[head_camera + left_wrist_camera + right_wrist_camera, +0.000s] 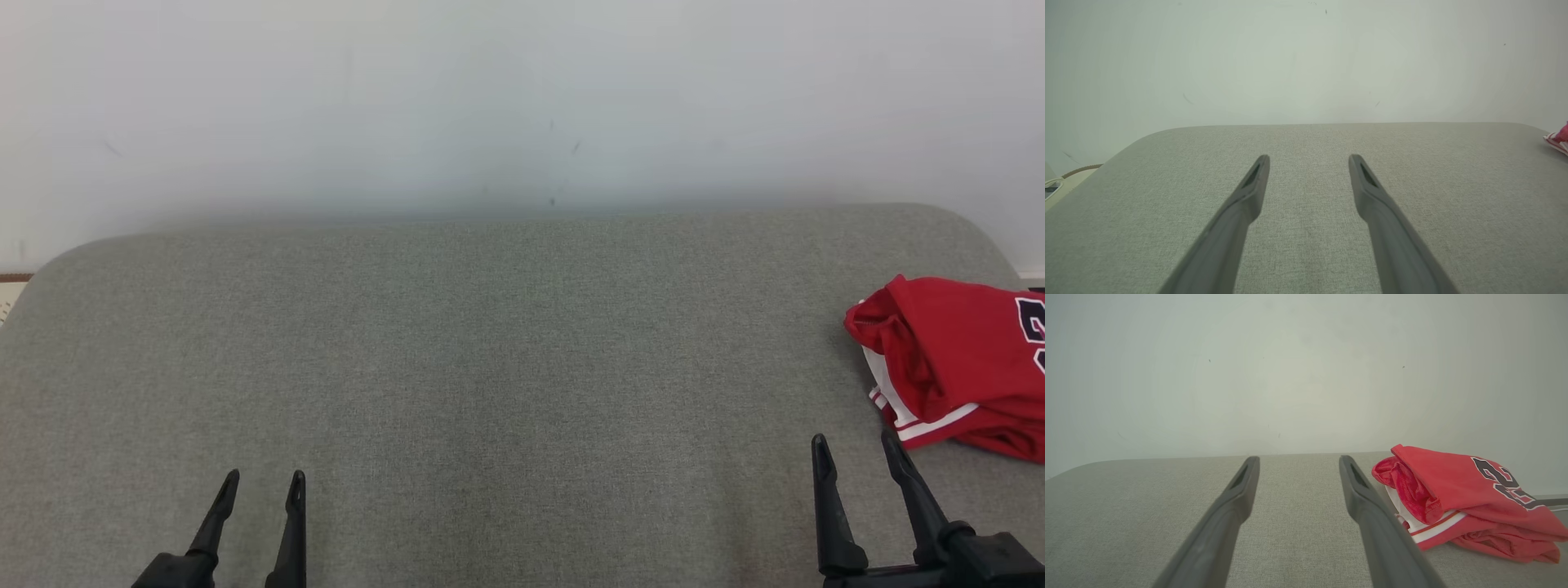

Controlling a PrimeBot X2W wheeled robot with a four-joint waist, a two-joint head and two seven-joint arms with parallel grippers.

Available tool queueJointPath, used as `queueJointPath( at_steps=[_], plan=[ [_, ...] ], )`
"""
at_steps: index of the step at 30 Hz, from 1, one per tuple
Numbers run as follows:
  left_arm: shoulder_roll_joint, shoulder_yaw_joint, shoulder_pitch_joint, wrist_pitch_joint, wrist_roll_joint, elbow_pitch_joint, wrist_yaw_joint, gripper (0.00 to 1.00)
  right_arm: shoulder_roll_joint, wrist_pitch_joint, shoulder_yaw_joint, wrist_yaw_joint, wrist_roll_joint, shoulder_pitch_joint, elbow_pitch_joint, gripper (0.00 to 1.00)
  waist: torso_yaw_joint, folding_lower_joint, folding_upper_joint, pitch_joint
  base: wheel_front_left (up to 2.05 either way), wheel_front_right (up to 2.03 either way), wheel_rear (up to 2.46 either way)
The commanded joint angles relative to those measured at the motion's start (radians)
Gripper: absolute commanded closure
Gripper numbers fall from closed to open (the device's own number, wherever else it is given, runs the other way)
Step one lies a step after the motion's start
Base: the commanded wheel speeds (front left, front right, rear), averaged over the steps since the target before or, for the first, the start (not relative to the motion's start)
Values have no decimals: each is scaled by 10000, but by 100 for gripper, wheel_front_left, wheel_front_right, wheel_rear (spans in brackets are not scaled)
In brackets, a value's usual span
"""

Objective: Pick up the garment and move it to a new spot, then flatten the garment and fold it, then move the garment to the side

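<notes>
1. Light is soft and even in all three views, with no glare or hot spots.
2. Head view: the white wall [522,98] looks hazy and washed out, and a blurred band of shade lies where it meets the grey upholstered surface [490,351].
3. Right wrist view: the red jersey [1453,490] casts only a faint, soft-edged shadow, and the weave reads sharp.
4. Wrist views: the wall dims toward the corners. The left gripper's fingers [1224,245] go soft near the bottom edge.

garment [955,367]: cut off at right edge | dark lettering [1033,322]: partly cropped
</notes>
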Motion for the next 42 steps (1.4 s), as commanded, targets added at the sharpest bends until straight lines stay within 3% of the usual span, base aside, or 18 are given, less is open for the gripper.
queueJointPath(
  at_steps=[1,15,16,20,42],
  plan=[
    [47,-3,55,-8,-55,59,45,0,24,-13,24,-12,92,28,49,0,6,0,0,7,0,0,0],
    [67,-148,-147,-13,-120,241,85,0,73,-91,67,-12,220,-103,190,0,90,0,0,-13,0,0,0],
    [12,-149,-83,0,-80,220,82,100,46,-43,54,0,197,-57,188,100,91,0,0,-13,0,0,0],
    [-79,-197,61,2,-113,423,75,100,45,-14,75,0,238,50,421,100,94,0,0,-10,0,0,0],
    [-447,-138,481,301,-4123,259,-559,100,-132,1111,-933,-2,4915,-220,1348,100,117,0,0,54,0,0,0]
  ],
)
